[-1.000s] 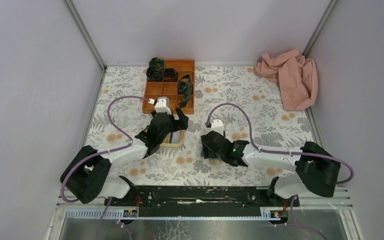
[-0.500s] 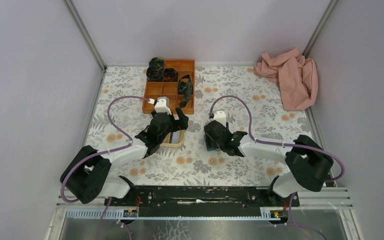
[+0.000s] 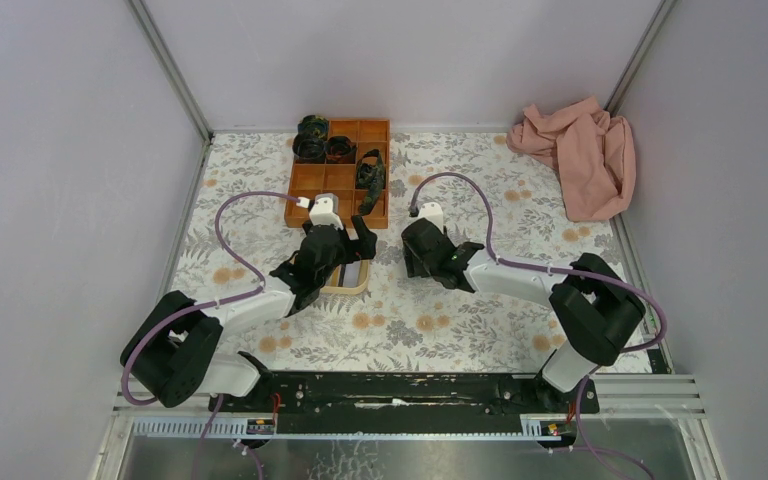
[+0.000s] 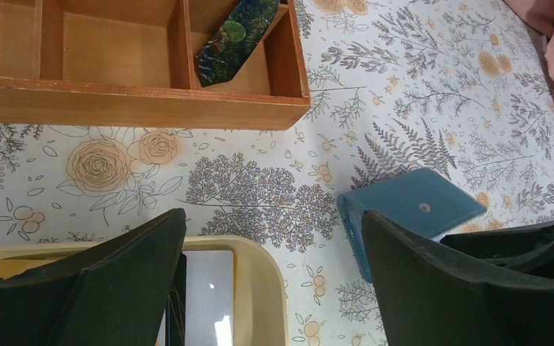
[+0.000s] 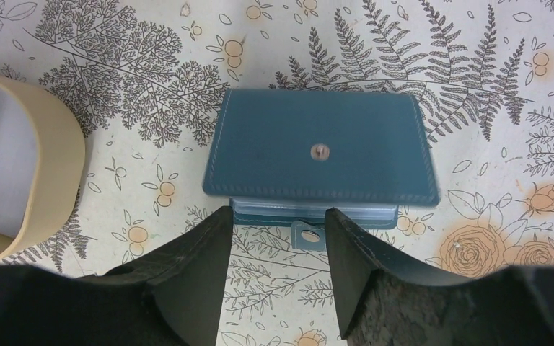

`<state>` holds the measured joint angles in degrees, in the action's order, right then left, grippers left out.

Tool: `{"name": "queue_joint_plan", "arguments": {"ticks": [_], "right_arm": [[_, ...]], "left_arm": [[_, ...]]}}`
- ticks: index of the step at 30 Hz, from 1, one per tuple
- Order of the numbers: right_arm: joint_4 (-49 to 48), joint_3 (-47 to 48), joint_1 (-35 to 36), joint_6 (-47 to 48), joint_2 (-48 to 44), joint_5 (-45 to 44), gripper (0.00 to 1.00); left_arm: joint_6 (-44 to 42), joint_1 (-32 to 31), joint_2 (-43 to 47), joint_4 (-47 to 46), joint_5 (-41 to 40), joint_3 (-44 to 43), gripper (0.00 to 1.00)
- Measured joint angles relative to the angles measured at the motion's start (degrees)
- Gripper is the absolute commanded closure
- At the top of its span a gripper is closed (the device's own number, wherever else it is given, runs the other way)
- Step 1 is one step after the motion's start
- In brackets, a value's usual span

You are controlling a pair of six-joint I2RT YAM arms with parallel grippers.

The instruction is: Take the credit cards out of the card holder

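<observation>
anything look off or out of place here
The card holder lies partly open with its snap tab undone and sticking out. A patterned tie slants across one compartment of the wooden organiser, and a pink cloth sits crumpled in the far right corner.

Overall: bright, even, diffuse light from overhead; the walls read pale lilac in the top view.
Shadows: soft and faint, only thin ones beside the orange divider box (image 3: 340, 170) and under the arms.
Glare: small hotspots on the pale card (image 4: 209, 292) in the yellow tray (image 4: 263, 281).
Blur: the card holder (image 5: 321, 155) was smeared at its edges; the tablecloth (image 5: 476, 65) print around it was sharp.
Underexposed: right gripper fingers (image 5: 180, 288) and left gripper fingers (image 4: 115, 288) were near-black, with grainy surface detail.
</observation>
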<state>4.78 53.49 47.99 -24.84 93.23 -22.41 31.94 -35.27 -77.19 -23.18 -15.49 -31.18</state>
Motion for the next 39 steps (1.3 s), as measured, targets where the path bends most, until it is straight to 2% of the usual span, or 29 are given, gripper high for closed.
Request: {"name": "queue_joint_plan", "arguments": {"ticks": [17, 24, 30, 35, 39], "right_arm": [[-1.2, 2.8, -4.0, 2.4, 6.1, 1.0, 0.45], [-1.2, 9.3, -5.5, 3.4, 8.2, 1.1, 0.45], [-0.7, 17.6, -7.0, 4.8, 17.0, 1.6, 0.45], [-1.5, 18.9, -7.5, 5.0, 20.9, 2.6, 0.45], [-3.8, 17.0, -7.7, 4.9, 20.3, 3.7, 0.53]], "left_arm": [[-0.5, 0.0, -1.2, 0.0, 0.0, -0.9, 0.01], [-0.6, 0.0, -1.7, 0.0, 0.1, -1.0, 0.01], [-0.6, 0.0, -1.7, 0.0, 0.2, -1.0, 0.01], [-0.6, 0.0, -1.7, 0.0, 0.3, -1.0, 0.01], [-0.5, 0.0, -1.7, 0.0, 1.4, -1.0, 0.01]]}}
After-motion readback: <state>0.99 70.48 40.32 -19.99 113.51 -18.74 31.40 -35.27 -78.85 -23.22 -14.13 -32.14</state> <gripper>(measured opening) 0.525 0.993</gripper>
